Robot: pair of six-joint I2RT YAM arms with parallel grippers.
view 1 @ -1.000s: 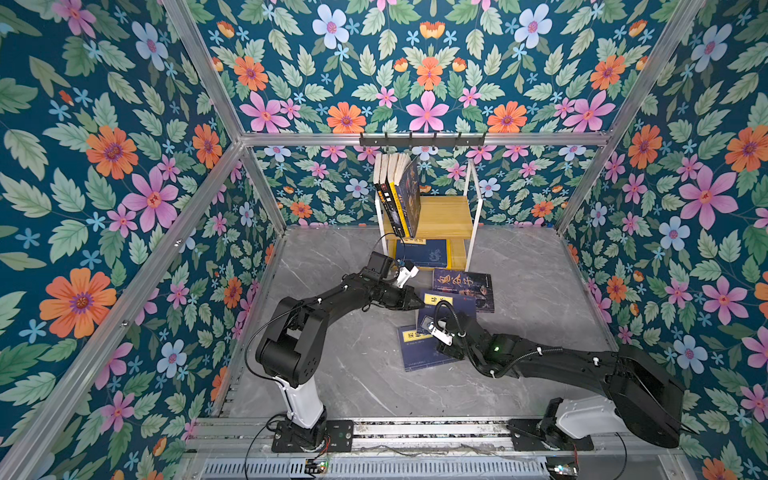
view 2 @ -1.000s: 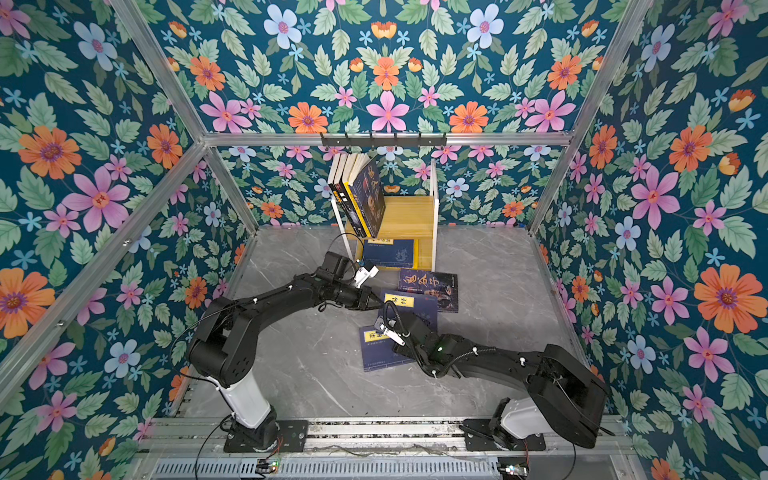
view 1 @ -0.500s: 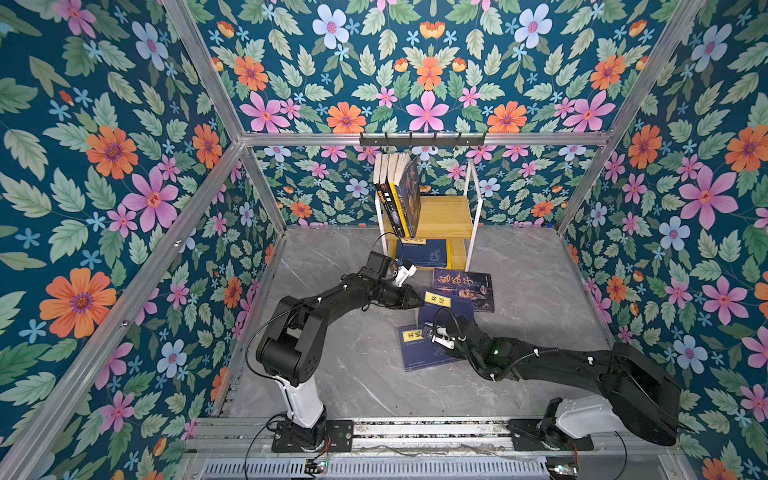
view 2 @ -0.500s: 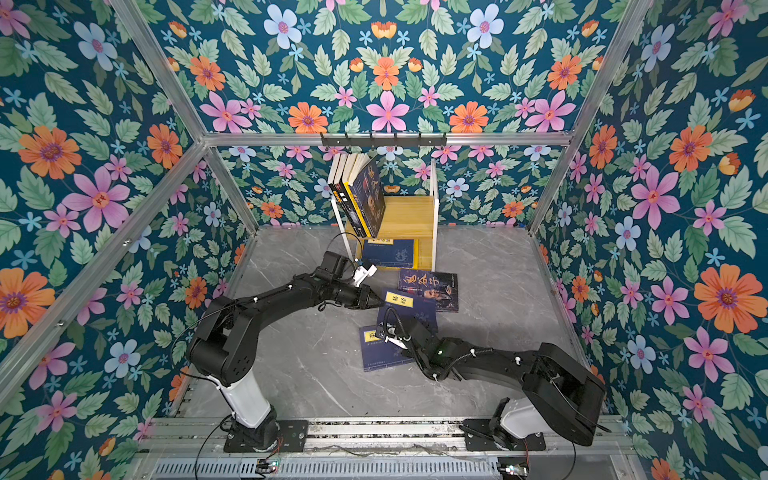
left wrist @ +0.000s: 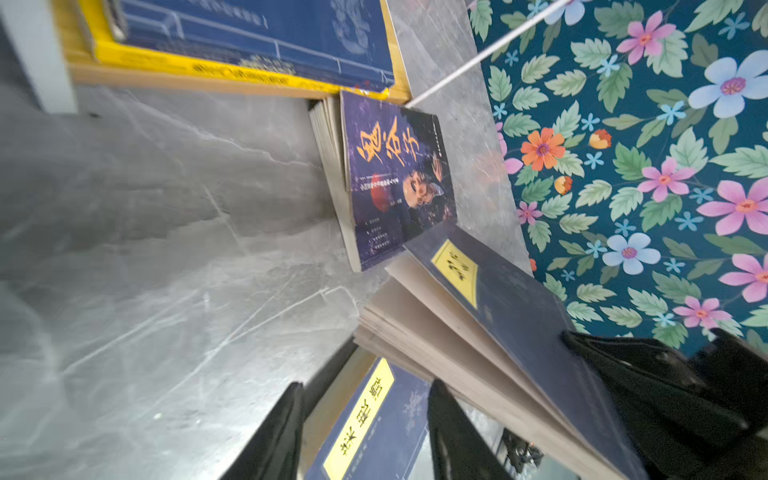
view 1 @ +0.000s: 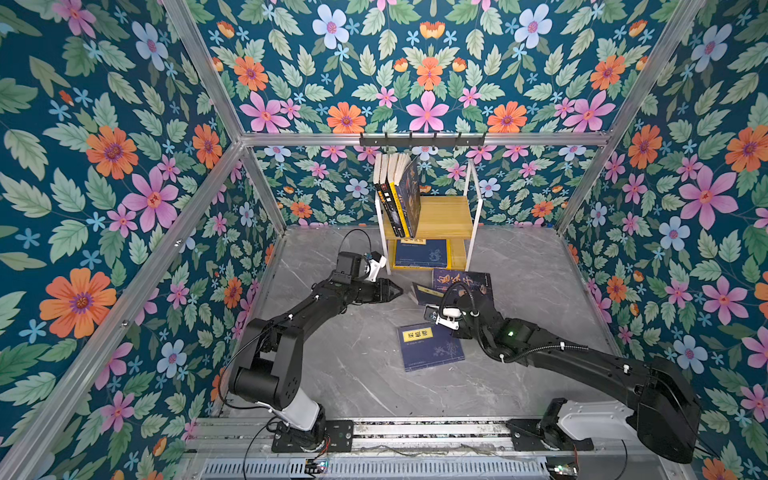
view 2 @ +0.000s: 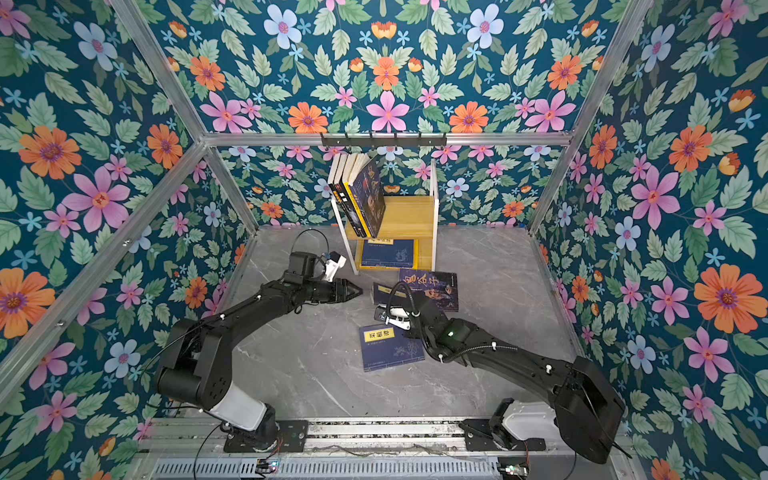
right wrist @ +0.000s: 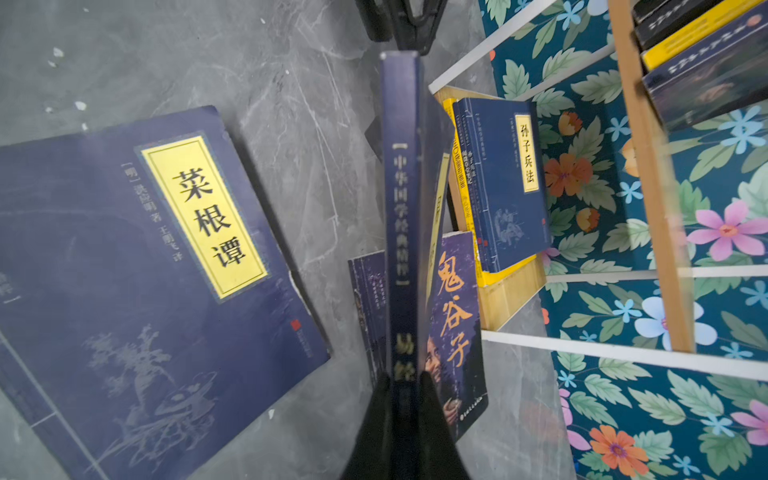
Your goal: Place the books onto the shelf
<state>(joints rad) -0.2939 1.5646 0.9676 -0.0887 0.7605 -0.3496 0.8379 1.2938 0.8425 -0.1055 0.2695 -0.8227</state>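
Your left gripper (view 1: 397, 289) hangs low over the grey marbled worktop (view 1: 332, 374), its fingers (left wrist: 270, 436) apart with nothing between them. It points toward the books on the worktop. Past it, the small white-framed shelf with yellowish wooden boards (view 1: 451, 216) stands at the back wall. A few paperbacks (view 1: 397, 195) lean together at the left end of its top tier, and a thin navy book (view 1: 419, 252) lies flat on a yellow book (left wrist: 232, 70) on the bottom tier. In front, a navy book with a yellow title label (view 1: 432, 347) lies flat on the worktop. Your right gripper (right wrist: 405, 380) is clamped on the spine of a third navy book (right wrist: 401, 208) — held on edge, right next to the purple-blue old-man portrait book (view 1: 467, 286), which lies flat.
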